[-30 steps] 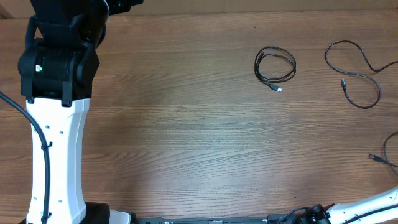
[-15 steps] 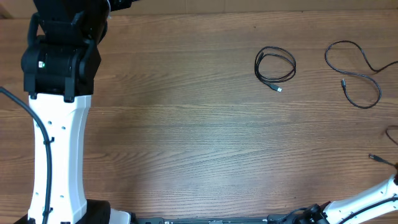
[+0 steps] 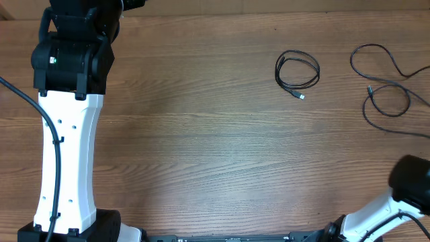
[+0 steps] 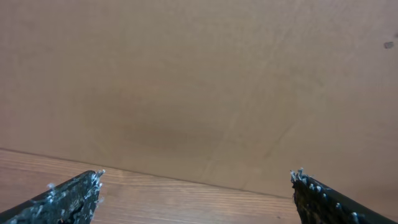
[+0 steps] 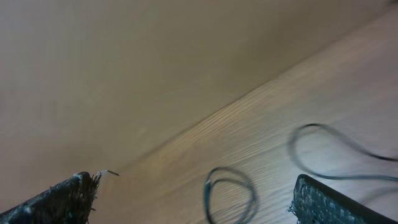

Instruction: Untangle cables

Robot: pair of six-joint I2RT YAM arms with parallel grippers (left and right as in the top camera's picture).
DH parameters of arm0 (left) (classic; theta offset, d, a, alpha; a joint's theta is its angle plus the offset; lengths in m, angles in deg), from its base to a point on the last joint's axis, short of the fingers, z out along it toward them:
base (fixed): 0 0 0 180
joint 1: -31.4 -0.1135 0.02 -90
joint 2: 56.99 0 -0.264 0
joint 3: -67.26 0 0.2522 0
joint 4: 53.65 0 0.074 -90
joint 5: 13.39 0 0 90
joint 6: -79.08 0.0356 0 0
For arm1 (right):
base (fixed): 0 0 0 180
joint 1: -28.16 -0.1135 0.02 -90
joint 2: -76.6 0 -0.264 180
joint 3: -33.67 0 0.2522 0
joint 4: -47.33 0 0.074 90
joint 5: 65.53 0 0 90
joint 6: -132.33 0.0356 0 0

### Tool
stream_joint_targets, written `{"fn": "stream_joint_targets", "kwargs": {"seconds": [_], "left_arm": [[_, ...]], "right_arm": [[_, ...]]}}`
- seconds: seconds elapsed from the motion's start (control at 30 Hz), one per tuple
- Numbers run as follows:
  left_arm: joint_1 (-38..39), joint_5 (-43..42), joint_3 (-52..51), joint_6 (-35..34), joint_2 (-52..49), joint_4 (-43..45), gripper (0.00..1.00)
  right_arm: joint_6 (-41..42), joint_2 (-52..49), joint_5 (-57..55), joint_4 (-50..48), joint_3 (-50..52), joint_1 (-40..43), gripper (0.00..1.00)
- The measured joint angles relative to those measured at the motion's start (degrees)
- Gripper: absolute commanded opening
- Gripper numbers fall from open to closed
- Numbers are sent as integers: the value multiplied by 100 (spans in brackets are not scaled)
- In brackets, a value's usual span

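A small coiled black cable lies on the wooden table at the back right. A longer loose black cable lies in open loops to its right and runs off the right edge. My right arm's black wrist is at the front right corner. In the right wrist view my right gripper is open and empty, above the table. The small coil shows blurred between the fingers, the loose cable to the right. My left gripper is open and empty, facing the back wall.
The left arm's white link and black wrist stand over the table's left side. A plain tan wall rises just behind the table's far edge. The wooden tabletop spans the middle.
My right arm has swung up into view at the front right corner. The loose cable's loops have shifted, and the plug end near the right edge is now hidden. The left arm shifted slightly right.
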Motion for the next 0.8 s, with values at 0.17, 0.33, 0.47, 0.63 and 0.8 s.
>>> {"fn": "stream_joint_targets", "kwargs": {"seconds": [0.17, 0.33, 0.47, 0.63, 0.8], "left_arm": [[0, 179, 0, 0, -4, 0, 100], [0, 369, 0, 0, -7, -42, 100], [0, 411, -2, 2, -7, -153, 100], [0, 448, -2, 4, -7, -238, 99], [0, 586, -2, 4, -7, -236, 100]], "right_arm": [[-219, -243, -894, 35, 0, -1147, 100], [24, -918, -2468, 177, 0, -1790, 100], [835, -1604, -3816, 424, 31, -1784, 100], [1679, -2076, -4146, 632, 33, -1244, 100], [2299, -2347, -4002, 588, 33, -704, 100]]}}
